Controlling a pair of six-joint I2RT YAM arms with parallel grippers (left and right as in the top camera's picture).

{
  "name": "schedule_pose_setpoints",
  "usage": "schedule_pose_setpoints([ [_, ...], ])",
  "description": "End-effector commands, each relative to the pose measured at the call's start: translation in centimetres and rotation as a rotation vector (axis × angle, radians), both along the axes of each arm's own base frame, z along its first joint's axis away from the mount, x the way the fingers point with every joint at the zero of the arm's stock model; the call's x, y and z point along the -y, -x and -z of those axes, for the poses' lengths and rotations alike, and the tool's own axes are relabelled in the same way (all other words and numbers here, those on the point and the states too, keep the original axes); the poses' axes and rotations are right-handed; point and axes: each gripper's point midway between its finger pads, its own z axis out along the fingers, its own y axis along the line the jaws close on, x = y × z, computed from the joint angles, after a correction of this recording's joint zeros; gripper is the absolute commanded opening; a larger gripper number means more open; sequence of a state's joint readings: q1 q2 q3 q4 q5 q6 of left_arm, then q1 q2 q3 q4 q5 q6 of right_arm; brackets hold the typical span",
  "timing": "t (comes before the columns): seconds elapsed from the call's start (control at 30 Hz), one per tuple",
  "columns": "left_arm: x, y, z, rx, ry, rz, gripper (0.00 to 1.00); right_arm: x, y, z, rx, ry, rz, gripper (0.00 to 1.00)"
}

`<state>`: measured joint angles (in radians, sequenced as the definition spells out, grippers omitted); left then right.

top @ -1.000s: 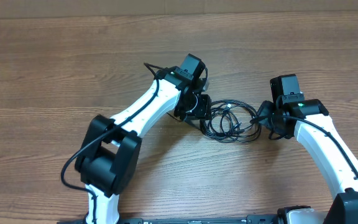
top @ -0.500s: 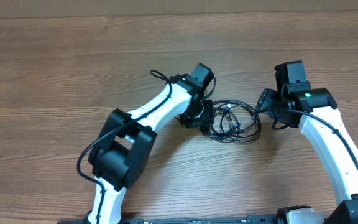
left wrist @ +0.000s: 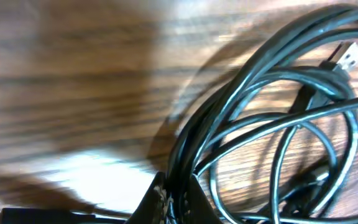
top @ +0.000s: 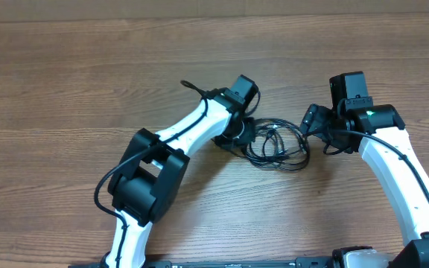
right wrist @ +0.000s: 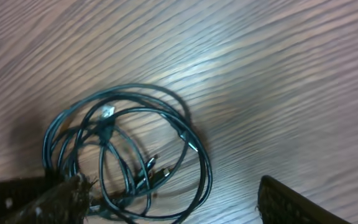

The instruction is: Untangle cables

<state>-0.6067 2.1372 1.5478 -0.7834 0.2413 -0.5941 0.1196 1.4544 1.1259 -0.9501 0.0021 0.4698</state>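
Left gripper has swung in to the cables, clamped on their strands; my right gripper gapes just beside them. Grip-taking step; next, right must pinch one loop, pull away

Cables: thin black cords, tangled overlapping loops, small plug ends, lying flat.

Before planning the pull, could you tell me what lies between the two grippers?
The cables lie between the left gripper and right gripper, shown in the overhead view.
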Motion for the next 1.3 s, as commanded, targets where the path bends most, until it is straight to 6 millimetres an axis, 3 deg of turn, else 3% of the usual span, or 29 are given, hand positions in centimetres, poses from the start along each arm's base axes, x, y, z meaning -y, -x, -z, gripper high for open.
schedule_pose_setpoints([
  [0.0,0.9,-2.9,-6.8,0.188,0.119,0.170,0.04,-3.7,-0.5,-1.0,0.028,-0.149,-0.185,0.85],
  [0.1,2.4,-2.5,-11.4,0.274,0.246,0.314,0.04,-5.4,-0.2,-0.8,0.017,-0.228,-0.290,0.85],
  [0.27,2.2,-1.8,-14.7,0.325,0.275,0.329,0.04,-7.1,-0.1,-0.7,0.025,-0.297,-0.402,0.85],
  [0.53,2.6,-1.0,-15.2,0.301,0.314,0.343,0.04,-7.5,-0.7,-0.3,0.038,-0.314,-0.420,0.79],
  [0.77,3.0,-1.4,-15.5,0.312,0.332,0.326,0.04,-7.5,0.9,2.1,-0.037,-0.320,-0.413,0.77],
  [0.9,2.7,-1.7,-15.3,0.322,0.308,0.317,0.04,-8.1,2.0,3.7,-0.069,-0.322,-0.430,0.70],
  [1.03,1.9,-2.3,-14.9,0.341,0.250,0.298,0.04,-8.6,2.5,4.1,-0.078,-0.321,-0.450,0.54],
  [1.27,0.7,-2.8,-14.6,0.336,0.224,0.271,0.04,-8.8,3.6,6.1,-0.102,-0.285,-0.463,0.47],
])
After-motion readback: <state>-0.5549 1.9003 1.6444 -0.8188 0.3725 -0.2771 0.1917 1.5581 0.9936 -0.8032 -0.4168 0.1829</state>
